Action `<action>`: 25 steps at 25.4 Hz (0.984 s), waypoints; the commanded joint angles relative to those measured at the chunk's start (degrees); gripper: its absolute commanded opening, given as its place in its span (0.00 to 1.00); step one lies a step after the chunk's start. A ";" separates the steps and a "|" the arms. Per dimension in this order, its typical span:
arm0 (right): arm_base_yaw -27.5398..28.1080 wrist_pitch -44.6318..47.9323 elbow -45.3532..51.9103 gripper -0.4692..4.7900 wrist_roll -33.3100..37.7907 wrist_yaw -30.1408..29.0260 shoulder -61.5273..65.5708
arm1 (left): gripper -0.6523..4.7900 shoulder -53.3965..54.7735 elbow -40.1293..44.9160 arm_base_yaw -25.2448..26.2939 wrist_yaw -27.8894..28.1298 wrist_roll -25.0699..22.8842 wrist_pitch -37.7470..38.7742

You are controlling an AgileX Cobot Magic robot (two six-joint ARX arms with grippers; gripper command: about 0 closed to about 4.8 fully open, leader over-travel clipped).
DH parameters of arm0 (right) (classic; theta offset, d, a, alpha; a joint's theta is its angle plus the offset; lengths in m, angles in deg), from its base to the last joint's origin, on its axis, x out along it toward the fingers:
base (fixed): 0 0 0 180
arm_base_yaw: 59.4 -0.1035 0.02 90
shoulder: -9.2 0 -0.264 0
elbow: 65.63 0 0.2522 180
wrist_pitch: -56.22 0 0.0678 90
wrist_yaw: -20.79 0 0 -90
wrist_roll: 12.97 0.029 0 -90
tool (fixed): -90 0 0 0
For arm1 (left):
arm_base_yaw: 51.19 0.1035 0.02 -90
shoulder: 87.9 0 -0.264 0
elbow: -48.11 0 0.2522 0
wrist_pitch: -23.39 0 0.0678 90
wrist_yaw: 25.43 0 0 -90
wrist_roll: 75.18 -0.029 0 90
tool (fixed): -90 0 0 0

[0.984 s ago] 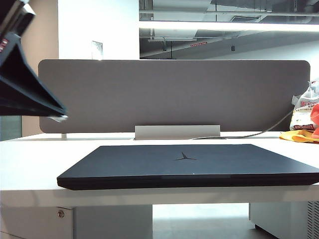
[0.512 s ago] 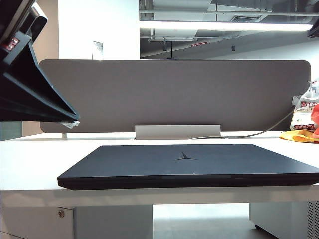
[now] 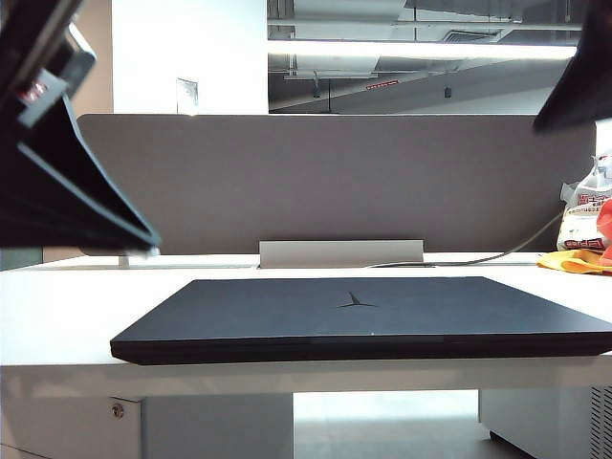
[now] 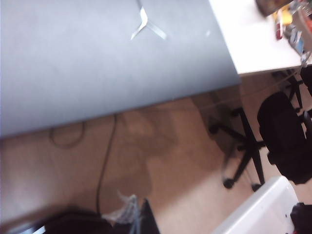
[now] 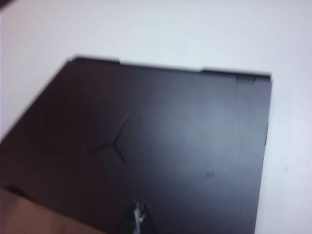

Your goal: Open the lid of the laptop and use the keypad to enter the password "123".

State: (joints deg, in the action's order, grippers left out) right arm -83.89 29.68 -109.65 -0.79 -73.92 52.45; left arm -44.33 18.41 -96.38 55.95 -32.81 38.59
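The laptop (image 3: 363,318) lies shut mid-table, its lid (image 5: 161,156) down. Our left gripper (image 3: 143,234) and right gripper (image 5: 140,217), both pressed together, hover empty. We should catch the lid's near edge and lift gently.

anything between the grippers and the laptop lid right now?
Nothing visible. The lid lies shut and bare on the white desk. The left gripper hangs shut above the desk's left end, the right gripper shut above the lid; only open air lies between. The grey divider stands behind the laptop, out of the path.
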 commanded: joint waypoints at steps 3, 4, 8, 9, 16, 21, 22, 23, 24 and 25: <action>-0.17 1.14 -0.24 0.08 -0.28 0.00 5.38 | 0.25 6.49 -0.39 0.00 -5.03 5.73 -5.35; -0.17 1.27 -0.24 0.08 -0.31 0.02 6.19 | 0.31 8.17 -0.39 0.02 -6.27 7.15 -7.37; -0.20 2.01 -0.24 0.08 -0.68 -0.15 8.41 | 0.35 13.99 -0.42 0.00 -9.60 11.69 -15.30; -0.20 2.36 -0.24 0.08 -0.68 -0.15 8.74 | 0.35 15.41 -0.42 0.00 -10.10 12.72 -17.14; -0.59 4.04 -0.24 0.08 -3.69 -0.15 9.03 | 0.36 24.76 -2.43 0.00 -13.18 15.50 -23.43; -0.59 4.02 -0.24 0.08 -3.69 -0.15 9.11 | 0.47 29.44 -5.77 0.00 -13.11 15.52 -24.39; -0.59 4.04 -0.24 0.08 -3.69 -0.15 9.18 | 0.47 30.32 -6.38 0.00 -13.14 15.52 -24.46; -0.59 4.07 -0.24 0.08 -3.69 -0.20 9.40 | 0.47 31.08 -6.99 0.00 -13.16 15.52 -24.44; -0.59 3.98 -0.24 0.08 -3.72 -0.33 9.49 | 0.47 32.09 -7.72 0.00 -13.18 15.56 -24.48; -0.59 3.98 -0.24 0.08 -3.74 -0.39 9.92 | 0.47 32.81 -8.33 0.00 -13.29 15.58 -24.48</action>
State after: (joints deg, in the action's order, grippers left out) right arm -84.48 32.72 -109.68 -4.31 -73.98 61.91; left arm -12.27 10.95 -96.38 43.05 -17.21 15.07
